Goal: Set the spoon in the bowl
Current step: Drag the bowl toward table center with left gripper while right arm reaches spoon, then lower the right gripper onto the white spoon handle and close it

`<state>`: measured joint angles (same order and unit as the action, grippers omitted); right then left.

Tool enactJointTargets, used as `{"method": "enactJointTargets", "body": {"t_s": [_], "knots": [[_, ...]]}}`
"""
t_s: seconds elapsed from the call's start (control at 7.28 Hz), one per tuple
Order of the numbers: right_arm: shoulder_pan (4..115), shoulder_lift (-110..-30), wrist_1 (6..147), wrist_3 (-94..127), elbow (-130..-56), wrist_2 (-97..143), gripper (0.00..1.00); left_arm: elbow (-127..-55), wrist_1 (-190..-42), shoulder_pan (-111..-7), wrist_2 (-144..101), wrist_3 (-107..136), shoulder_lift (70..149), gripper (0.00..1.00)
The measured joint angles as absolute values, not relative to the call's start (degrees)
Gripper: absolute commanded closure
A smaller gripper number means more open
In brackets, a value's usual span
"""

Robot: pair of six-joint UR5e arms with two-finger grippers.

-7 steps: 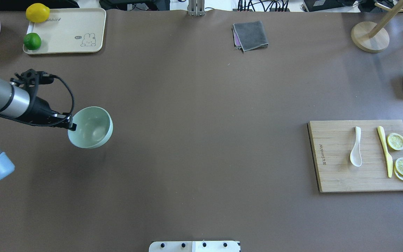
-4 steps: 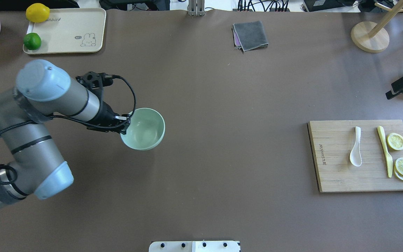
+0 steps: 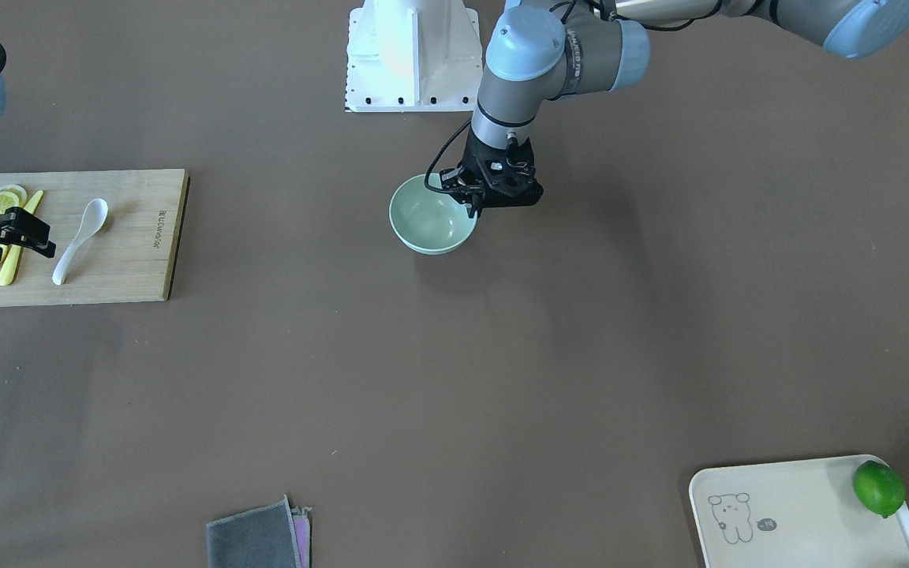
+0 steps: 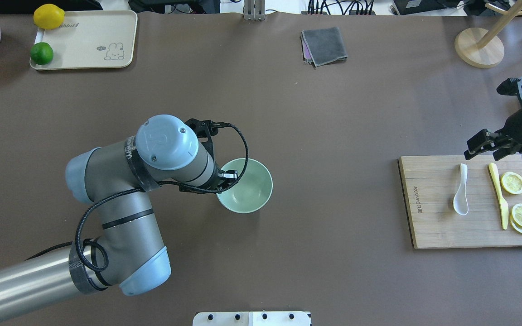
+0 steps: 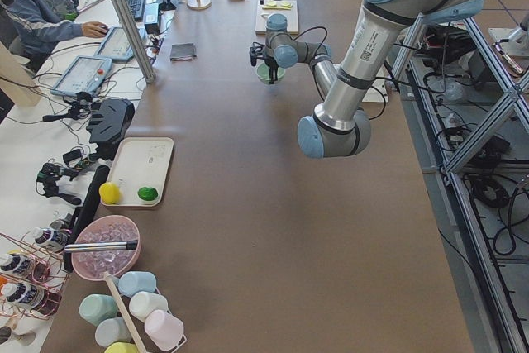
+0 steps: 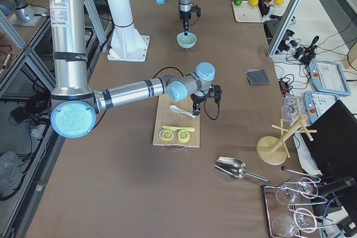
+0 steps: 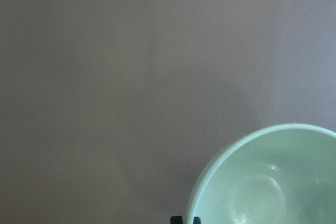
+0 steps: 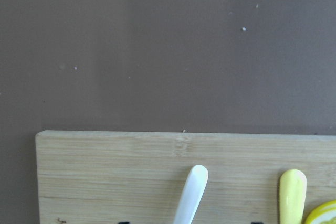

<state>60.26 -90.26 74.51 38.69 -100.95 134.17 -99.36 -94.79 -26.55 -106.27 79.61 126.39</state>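
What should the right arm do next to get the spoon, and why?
Probably lower the open right gripper toward the spoon: it lies untouched on the cutting board, its handle tip near the centre, low in the right wrist view, and the bowl is already mid-table.

left arm (image 4: pixel 120 217): silver-grey metal tubes, pale blue rounded joint housings
joint cap (image 4: pixel 166 141): pale blue disc with an embossed logo and small rim screws
cable (image 4: pixel 241 149): black, ribbed, strapped on with a black band
left gripper (image 4: pixel 227 176): matte black
right gripper (image 4: pixel 483 153): black, blocky fingers (image 4: pixel 475 144)
base (image 3: pixel 413 55): white pedestal plate with dark bolts
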Motion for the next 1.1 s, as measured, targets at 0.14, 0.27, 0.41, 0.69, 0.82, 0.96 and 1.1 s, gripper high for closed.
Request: {"method": "enactJointTargets", "body": {"t_s": [0.14,0.27,0.41,0.69,0.82,0.96,1.1], "knots": [[58.1,-91.2,71.7,42.7,-100.8,133.3,0.20,-98.5,-94.8,-25.7,-105.4,80.1,127.2,1.00],[56.2,-91.6,70.3,45.8,-100.7,131.9,0.21,-97.7,-94.8,-25.4,-105.0,80.8,128.1,1.00],[55.1,-91.9,69.8,47.4,-100.2,131.0,0.21,-97.3,-94.8,-25.2,-104.9,81.1,128.7,1.00],[54.5,-92.0,68.1,49.3,-98.5,130.5,0.27,-97.0,-94.8,-24.9,-104.8,81.4,129.0,1.00],[54.5,-91.9,67.1,50.0,-97.9,130.5,0.48,-97.0,-94.8,-24.8,-104.8,81.4,129.0,0.85],[54.5,-91.9,66.6,51.0,-97.7,130.5,0.66,-97.0,-94.8,-24.8,-104.7,81.4,129.1,0.43],[54.4,-91.8,66.4,52.6,-97.7,130.5,0.70,-97.0,-94.8,-24.7,-104.7,81.4,129.0,0.22]]}}
